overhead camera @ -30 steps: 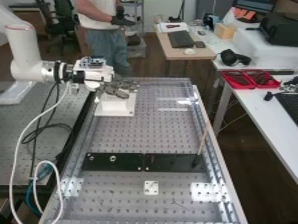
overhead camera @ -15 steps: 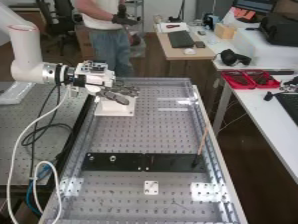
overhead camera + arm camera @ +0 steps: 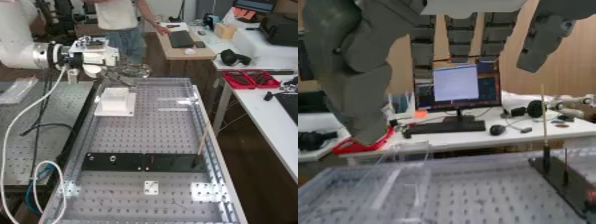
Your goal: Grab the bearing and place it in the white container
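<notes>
The dark grey mechanical hand [image 3: 128, 73] is hovering open near the white box-shaped container [image 3: 115, 100], fingers loosely extended, holding nothing; the container is standing over the perforated grey bench [image 3: 136, 137].

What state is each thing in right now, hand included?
Hand: open, fingers roughly straight, raised.
White container: upright on its white base; contents can't be made out.
Dark plates: lying flat, end to end.
Thin rod: standing up at the dark plates.
Small white plate: flat on the bench.
Monitor: on.
Red trays: uncovered, with things inside.
</notes>
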Tool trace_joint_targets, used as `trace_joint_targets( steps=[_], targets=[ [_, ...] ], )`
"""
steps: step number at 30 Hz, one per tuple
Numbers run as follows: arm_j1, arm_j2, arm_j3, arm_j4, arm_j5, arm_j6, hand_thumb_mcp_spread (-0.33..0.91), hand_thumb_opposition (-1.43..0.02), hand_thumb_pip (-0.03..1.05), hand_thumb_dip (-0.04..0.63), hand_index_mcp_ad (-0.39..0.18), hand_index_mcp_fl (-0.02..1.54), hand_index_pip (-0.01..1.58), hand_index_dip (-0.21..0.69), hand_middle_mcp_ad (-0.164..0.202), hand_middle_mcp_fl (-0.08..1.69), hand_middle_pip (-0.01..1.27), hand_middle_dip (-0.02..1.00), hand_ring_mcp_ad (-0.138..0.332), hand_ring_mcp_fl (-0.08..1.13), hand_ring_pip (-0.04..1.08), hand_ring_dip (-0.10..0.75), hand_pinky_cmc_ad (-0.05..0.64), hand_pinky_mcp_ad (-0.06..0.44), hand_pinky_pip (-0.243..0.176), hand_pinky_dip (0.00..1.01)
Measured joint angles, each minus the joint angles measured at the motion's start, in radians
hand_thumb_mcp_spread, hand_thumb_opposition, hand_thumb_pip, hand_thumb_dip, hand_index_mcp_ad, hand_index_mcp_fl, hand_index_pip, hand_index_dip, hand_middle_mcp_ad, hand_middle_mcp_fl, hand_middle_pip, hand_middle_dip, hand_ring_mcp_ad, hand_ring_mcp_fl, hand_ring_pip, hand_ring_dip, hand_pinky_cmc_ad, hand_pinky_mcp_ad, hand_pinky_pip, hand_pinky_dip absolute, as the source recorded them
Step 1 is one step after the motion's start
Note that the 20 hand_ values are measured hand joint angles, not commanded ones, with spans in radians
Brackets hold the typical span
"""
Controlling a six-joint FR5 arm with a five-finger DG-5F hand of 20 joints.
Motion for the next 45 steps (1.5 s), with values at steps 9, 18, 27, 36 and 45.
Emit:
trace_joint_targets(
  steps=[9,18,27,36,45],
  targets=[
    [-0.132,0.046,0.195,-0.096,-0.067,-0.034,0.27,-0.73,0.40,0.162,-0.113,0.04,0.19,0.157,0.068,-0.01,0.12,0.13,0.138,0.01,0.08,0.044,0.363,0.330,-0.091,0.24],
    [-0.195,0.029,0.275,-0.144,-0.075,-0.036,0.28,-0.69,0.34,0.115,-0.110,0.04,0.13,0.173,0.066,0.00,0.12,0.14,0.157,0.01,0.08,0.044,0.428,0.363,-0.089,0.24],
    [-0.270,-0.018,0.334,-0.191,-0.169,-0.032,0.29,-0.69,0.34,0.113,-0.110,0.06,0.12,0.188,0.066,0.00,0.13,0.14,0.161,0.01,0.08,0.044,0.447,0.361,-0.089,0.25],
    [-0.321,-0.068,0.413,-0.261,-0.259,-0.049,0.29,-0.69,0.34,0.101,-0.106,0.06,0.11,0.188,0.066,0.00,0.13,0.14,0.162,0.01,0.08,0.044,0.447,0.361,-0.094,0.25],
    [-0.344,-0.093,0.454,-0.299,-0.294,-0.064,0.29,-0.69,0.33,0.101,-0.110,0.05,0.10,0.188,0.066,0.00,0.12,0.14,0.162,0.01,0.08,0.044,0.447,0.365,-0.094,0.25]
  ],
)
